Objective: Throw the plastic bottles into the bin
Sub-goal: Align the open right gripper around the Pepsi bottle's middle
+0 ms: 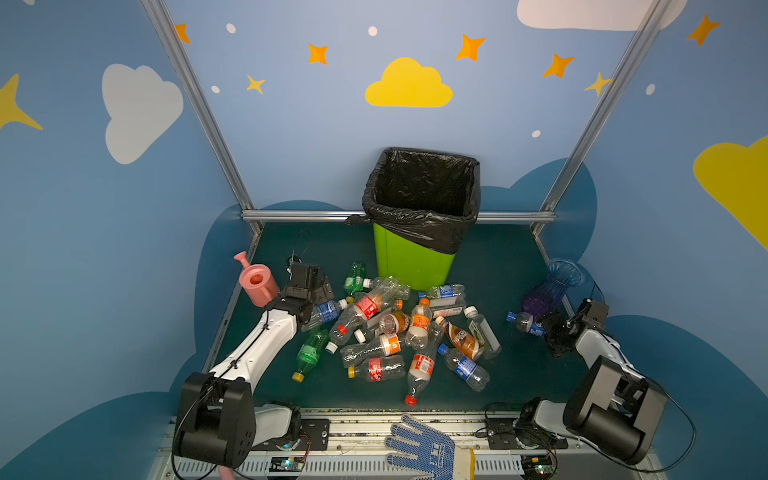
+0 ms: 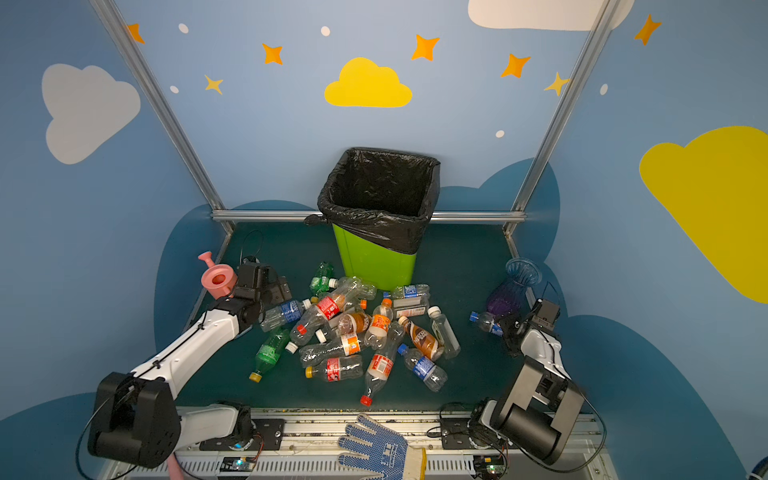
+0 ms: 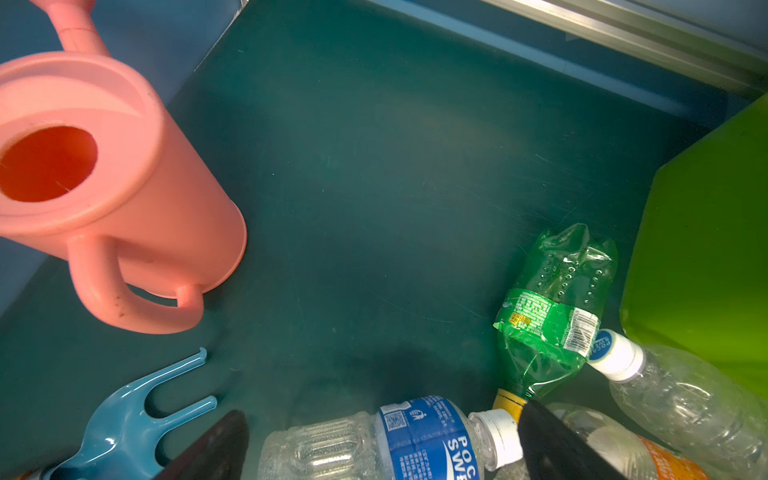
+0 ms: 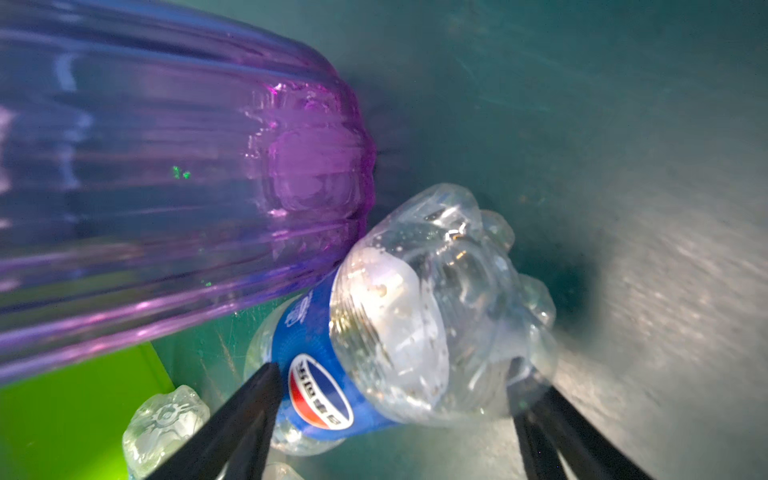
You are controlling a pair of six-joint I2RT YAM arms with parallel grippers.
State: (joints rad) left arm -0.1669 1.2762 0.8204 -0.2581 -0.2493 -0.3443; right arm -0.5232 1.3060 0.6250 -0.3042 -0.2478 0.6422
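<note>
Right wrist view: the right gripper (image 4: pixel 395 370) straddles a blue-labelled cola bottle (image 4: pixel 386 324) lying on its side on the green mat (image 4: pixel 623 124). One fingertip is at the label, the other at the lobed base. The jaws stand partly apart around it, and I cannot tell whether they already bear on it or only bracket it. The bottle rests on the mat, not lifted, and touches the foot of the purple vase (image 4: pixel 166 187). I judge that is why the grip goes across the body from the side away from the vase. A careless pull could tip the vase. In a top view this bottle (image 1: pixel 525 322) lies just off the right edge of the main heap of plastic bottles (image 1: pixel 395 332), close to the right-hand wall, so there is little room on that side and only a narrow strip of bare mat toward the centre. The left gripper (image 3: pixel 382 419) is spread wide and holds nothing. It hangs over a white-capped bottle (image 3: pixel 415 440) at the heap's left edge, with the pink watering can (image 3: pixel 104 187) near and a blue pronged tool (image 3: pixel 124 424) beside one finger. The bin (image 1: pixel 411 257) stands at the back centre, with bottles heaped against its front wall. Its lined rim sits high, so any carry must rise clear of it before release.
</note>
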